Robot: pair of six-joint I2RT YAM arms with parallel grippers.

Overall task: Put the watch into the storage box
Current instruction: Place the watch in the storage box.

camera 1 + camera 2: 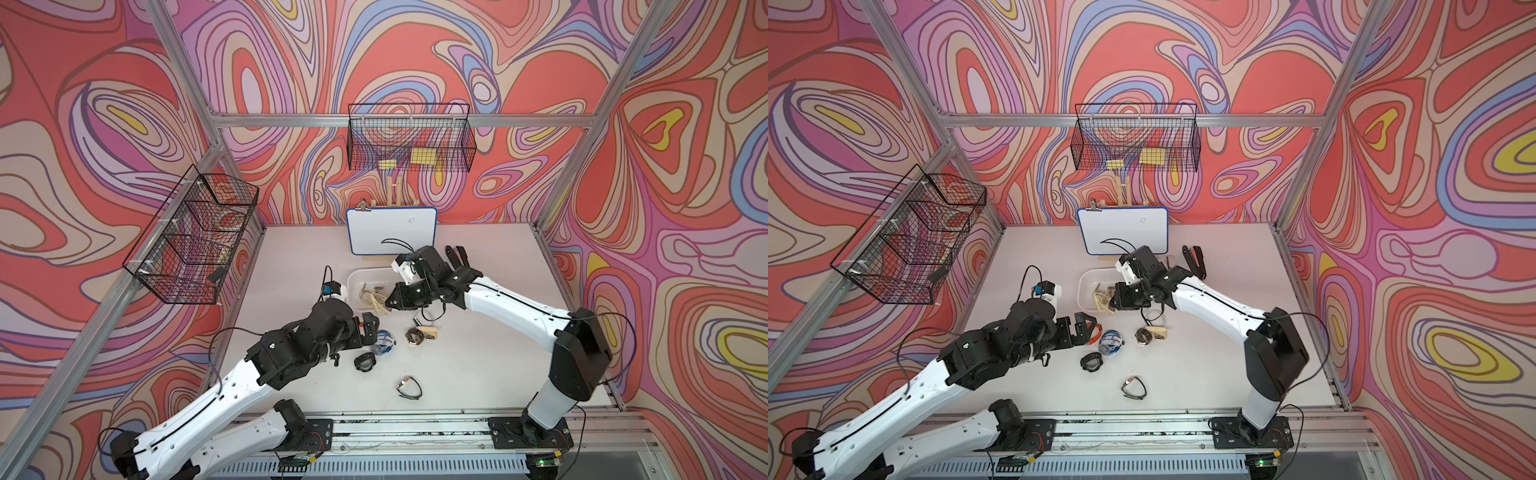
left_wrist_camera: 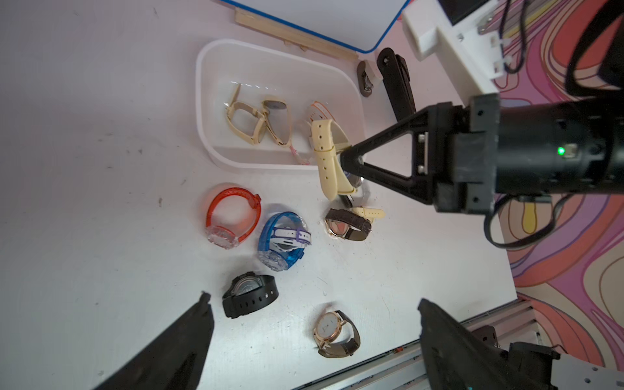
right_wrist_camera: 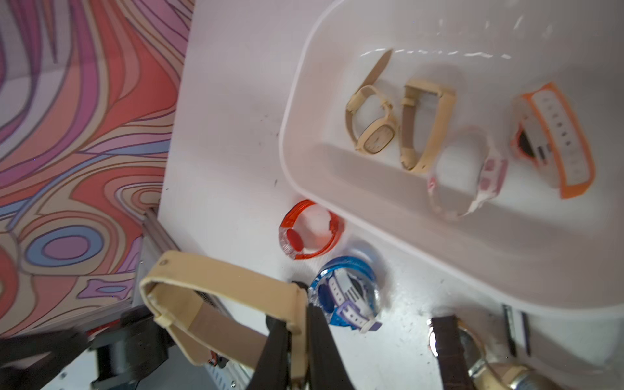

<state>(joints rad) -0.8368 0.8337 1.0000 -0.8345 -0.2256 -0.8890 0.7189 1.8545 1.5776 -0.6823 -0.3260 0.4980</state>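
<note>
The cream-strapped watch [image 2: 326, 158] is clamped by its band between the closed jaws of the right gripper [image 3: 299, 317]. It is held at the lower edge of the storage box [image 1: 353, 279], near the centre of both top views. Four other watches are seen lying inside the box. The left gripper [image 2: 312, 300], just left of centre, is spread wide apart with nothing held. An orange watch [image 2: 233, 216], a blue watch [image 2: 282, 241] and a black watch [image 2: 250, 299] are seen on the table [image 2: 101, 169] nearby.
</note>
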